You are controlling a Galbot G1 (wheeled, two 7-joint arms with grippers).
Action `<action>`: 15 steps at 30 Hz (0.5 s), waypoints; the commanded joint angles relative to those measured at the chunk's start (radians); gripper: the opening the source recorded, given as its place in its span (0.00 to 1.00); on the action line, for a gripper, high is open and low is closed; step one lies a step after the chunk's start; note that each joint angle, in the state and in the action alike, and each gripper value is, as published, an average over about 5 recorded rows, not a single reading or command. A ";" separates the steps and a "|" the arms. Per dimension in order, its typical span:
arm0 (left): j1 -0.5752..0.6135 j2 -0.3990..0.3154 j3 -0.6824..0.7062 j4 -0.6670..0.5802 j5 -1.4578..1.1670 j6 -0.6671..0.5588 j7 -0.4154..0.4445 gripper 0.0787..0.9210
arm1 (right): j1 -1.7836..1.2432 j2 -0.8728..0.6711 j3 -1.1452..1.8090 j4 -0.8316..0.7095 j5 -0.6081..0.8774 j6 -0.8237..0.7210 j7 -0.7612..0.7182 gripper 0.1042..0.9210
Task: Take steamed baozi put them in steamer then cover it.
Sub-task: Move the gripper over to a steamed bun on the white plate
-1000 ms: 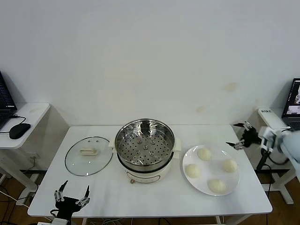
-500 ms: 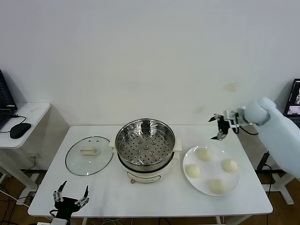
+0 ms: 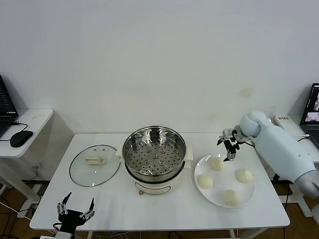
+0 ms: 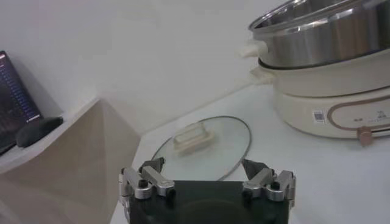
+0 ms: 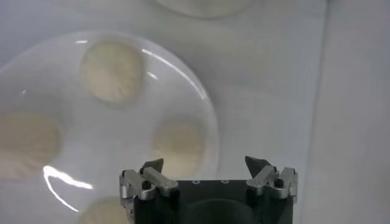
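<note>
Four steamed baozi (image 3: 217, 163) sit on a white plate (image 3: 247, 193) to the right of the steamer (image 3: 154, 152), whose perforated basket we see holds nothing. The cover (image 3: 94, 165) lies flat on the table (image 3: 114, 206) to the steamer's left. Our right gripper (image 3: 227, 146) hovers with its fingers spread, empty, just above the plate's far edge, over the bun nearest the wall. We judge the first pick to be in hand: the next move calls for lowering onto that bun and closing gently. Our left gripper (image 3: 76, 209), fingers apart, waits at the table's near left edge.
</note>
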 commanded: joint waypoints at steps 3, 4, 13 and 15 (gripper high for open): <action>0.007 -0.002 0.001 0.003 0.003 0.000 -0.001 0.88 | -0.036 0.028 -0.006 -0.052 -0.041 0.003 0.038 0.88; 0.008 -0.002 0.001 0.004 0.003 0.000 -0.001 0.88 | -0.040 0.029 -0.004 -0.055 -0.040 0.001 0.048 0.88; 0.009 0.000 0.008 0.016 0.008 -0.004 -0.003 0.88 | -0.061 0.035 0.012 -0.060 -0.041 -0.021 0.081 0.88; 0.010 0.002 0.008 0.019 0.009 -0.005 -0.004 0.88 | -0.067 0.034 0.015 -0.056 -0.041 -0.025 0.085 0.88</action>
